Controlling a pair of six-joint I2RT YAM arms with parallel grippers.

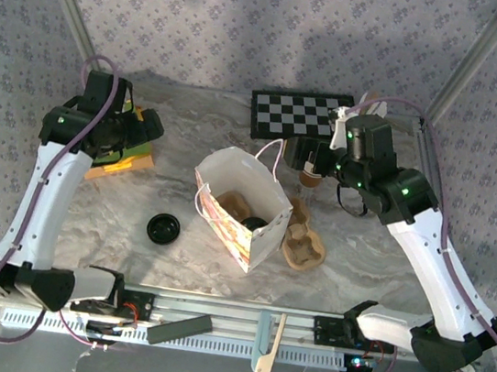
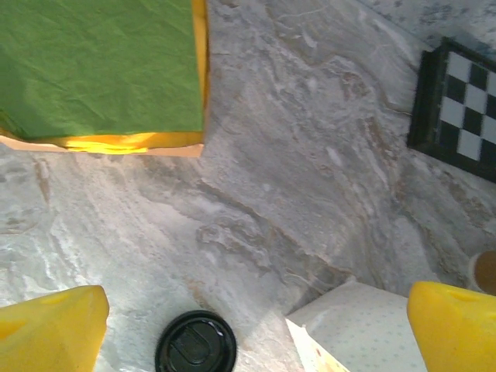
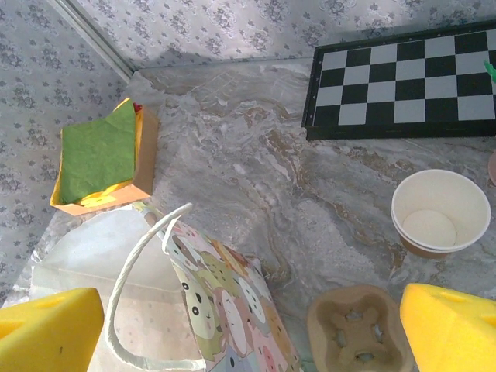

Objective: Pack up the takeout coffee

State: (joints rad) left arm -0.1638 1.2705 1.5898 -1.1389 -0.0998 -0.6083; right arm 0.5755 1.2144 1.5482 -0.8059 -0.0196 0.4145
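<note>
From overhead you see the black lid [image 1: 165, 228] lying alone on the marbled counter [image 1: 117, 195], left of the open gift bag [image 1: 237, 205] at centre. The left wrist view finds that lid at its bottom edge, between two yellow pads [image 2: 46, 329] set wide apart. Your left tool [image 2: 248, 337] is released and carries nothing.

The right wrist view adds the tan paper cup [image 3: 440, 211]. It stands upright and uncovered at the right of the frame, below the checkerboard [image 3: 403, 74], with the pulp tray [image 3: 356, 333] near it at the bottom. Your right tool [image 3: 248, 333] is released too, its pads [image 3: 449, 325] at the lower corners, above the bag's cartoon-printed side.

The overhead looks down into the bag, where brownish shapes lie that you cannot make out. Green napkins [image 3: 97, 151] sit in a tan box [image 3: 146, 151] at the left of the right wrist view. Grey floral cloth [image 1: 271, 23] walls the counter in.
</note>
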